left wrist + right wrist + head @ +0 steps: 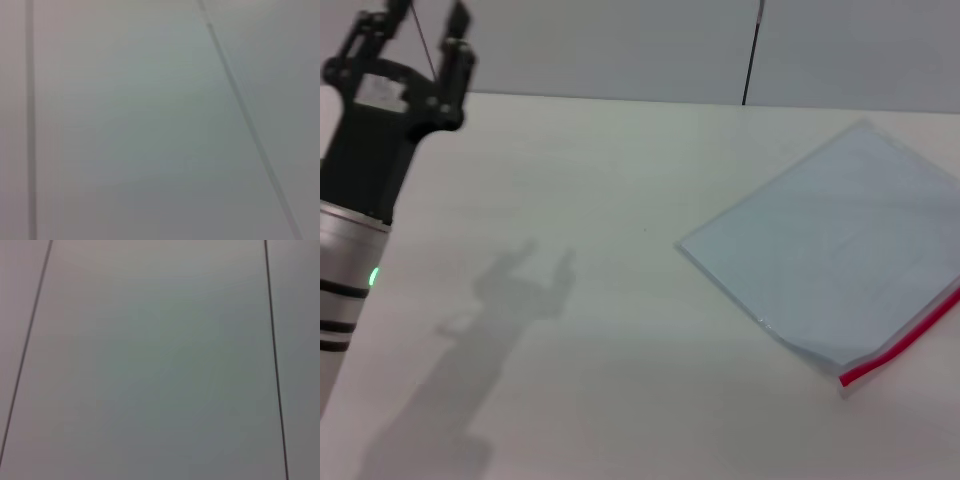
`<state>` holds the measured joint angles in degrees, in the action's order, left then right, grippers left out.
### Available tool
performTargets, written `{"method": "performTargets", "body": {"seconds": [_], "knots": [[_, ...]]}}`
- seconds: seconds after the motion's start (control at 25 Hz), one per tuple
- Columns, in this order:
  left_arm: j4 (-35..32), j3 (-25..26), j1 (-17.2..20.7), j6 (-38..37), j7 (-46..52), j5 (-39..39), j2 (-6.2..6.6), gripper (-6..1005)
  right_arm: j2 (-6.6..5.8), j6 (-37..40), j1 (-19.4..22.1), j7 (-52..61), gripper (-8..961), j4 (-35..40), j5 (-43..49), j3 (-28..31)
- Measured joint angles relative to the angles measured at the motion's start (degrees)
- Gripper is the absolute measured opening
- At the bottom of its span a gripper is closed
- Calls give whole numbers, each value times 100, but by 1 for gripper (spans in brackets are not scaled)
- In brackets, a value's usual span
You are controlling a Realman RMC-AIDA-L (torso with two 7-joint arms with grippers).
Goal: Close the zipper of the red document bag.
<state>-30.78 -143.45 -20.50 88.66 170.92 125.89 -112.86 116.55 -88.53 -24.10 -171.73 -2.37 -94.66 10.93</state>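
The red document bag (835, 255) lies flat on the white table at the right in the head view, a pale-blue translucent pouch turned at an angle. Its zipper (900, 343) is the bright-red strip along the near right edge, running off the picture's right side. My left gripper (420, 30) is raised at the far left, far from the bag, its two dark fingers spread apart with nothing between them. The right gripper does not show in any view. Both wrist views show only plain grey wall panels with thin dark seams.
The white table (600, 300) stretches between the left arm and the bag, with the left arm's shadow on it. A grey wall with a dark vertical seam (751, 50) stands behind the table's far edge.
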Motion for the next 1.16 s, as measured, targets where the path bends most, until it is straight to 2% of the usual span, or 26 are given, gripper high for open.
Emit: {"method": "performTargets", "body": {"seconds": [0.12,0.2,0.44,1.16], "knots": [[492,3,-166,99,27,-355,-207,509,0,132,-14,64,744,-113,1,10],[649,9,-271,37,33,-669,-299,509,0,154,-16,167,744,-147,0,10],[645,-65,-348,-121,38,-1316,-326,509,-6,159,-49,234,744,-163,1,-4],[675,-78,-352,-144,45,-1351,-333,509,-11,231,-91,237,744,-167,57,-35]]}}
